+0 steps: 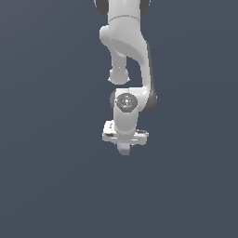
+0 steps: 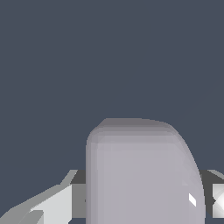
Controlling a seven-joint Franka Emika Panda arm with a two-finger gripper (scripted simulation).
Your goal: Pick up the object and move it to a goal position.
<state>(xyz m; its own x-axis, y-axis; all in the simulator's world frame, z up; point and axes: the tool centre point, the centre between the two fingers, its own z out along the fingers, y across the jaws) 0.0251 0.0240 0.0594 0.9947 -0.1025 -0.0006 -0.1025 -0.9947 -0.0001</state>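
Right up close in our wrist view sits the object, a pale grey-lilac lump with soft, rounded corners, so big here that it fills the lower middle of the picture. On each side of it we see a bit of our white fingers, one on each flank, touching it or very nearly so. We think the jaws are pinching the lump between them, though the spot where they meet it is mostly hidden. In the exterior view, the gripper points straight down under the white arm, and the small lump pokes out just below it. All around is plain dark grey-blue, and we cannot tell if the lump rests on the floor or hangs just above it. We see no mark for the goal. We guess the lump is light and hard, not squashy. Its skin looks smooth and dull, so it may slip a little. The best place to hold it is on its two sides, near the middle, away from the rounded corners.
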